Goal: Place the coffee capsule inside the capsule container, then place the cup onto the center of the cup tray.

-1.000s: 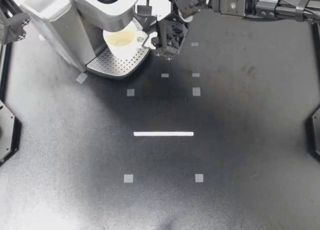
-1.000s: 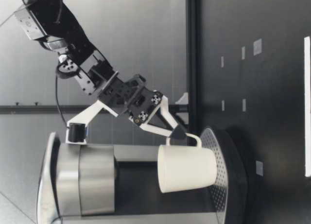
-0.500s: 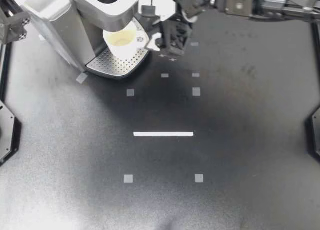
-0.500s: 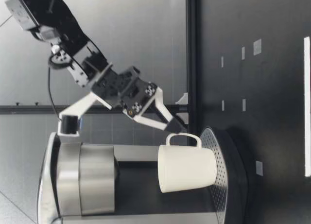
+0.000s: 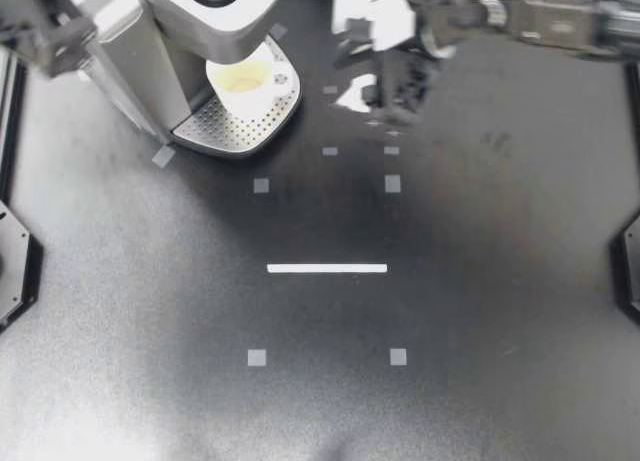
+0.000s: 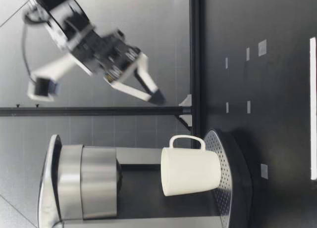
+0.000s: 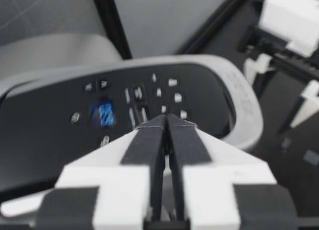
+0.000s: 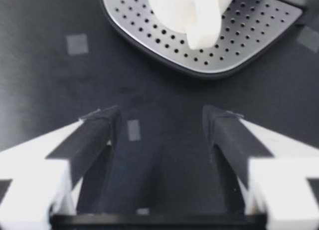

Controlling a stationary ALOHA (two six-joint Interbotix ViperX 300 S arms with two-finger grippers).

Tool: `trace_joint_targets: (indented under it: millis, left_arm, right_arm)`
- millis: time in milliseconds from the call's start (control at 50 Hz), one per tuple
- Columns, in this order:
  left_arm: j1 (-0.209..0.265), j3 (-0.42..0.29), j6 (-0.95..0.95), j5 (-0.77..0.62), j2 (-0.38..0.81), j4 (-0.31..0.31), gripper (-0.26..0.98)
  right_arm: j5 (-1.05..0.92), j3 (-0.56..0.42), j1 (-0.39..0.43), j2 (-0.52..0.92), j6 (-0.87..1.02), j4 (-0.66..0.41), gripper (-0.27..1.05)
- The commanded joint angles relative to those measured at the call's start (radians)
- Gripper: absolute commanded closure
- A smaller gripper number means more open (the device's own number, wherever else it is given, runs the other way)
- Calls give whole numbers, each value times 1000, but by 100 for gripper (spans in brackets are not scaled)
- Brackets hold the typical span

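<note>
Right gripper (image 5: pixel 385 103), fingers (image 8: pixel 87 140) spread, has quit smooth cup (image 5: pixel 245 79) on perforated tray (image 5: pixel 225 131).

A white tape strip (image 5: pixel 327 268) crosses the middle of the black table (image 5: pixel 500 331), flanked by small grey squares (image 5: pixel 257 358) (more lie toward the far edge). A blue display (image 7: pixel 104 114) glows on the coffee machine (image 5: pixel 150 61).

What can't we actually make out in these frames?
Coffee capsule: in no view; nothing shows whether it sits inside the coffee machine.
Cup: top view, the machine's head overhangs part of its rim; right wrist view, cut off by the edge.
My right gripper: blurred in top and low views.
</note>
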Motion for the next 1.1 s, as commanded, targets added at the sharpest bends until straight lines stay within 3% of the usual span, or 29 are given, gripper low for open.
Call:
trace_joint_targets:
  millis: [0,200,480,1080]
  left_arm:
    - [20,-15,-2,-58,14,3,61]
    - [69,-18,-2,-141,74,0,61]
    - [140,-31,2,-144,143,0,61]
    - [166,-49,8,-132,190,0,61]
  right_arm:
    - [-44,31,31,-97,-2,29,16]
    - [-172,117,101,-204,8,51,16]
    - [-284,178,175,-298,18,101,16]
    - [-287,189,179,-293,17,104,16]
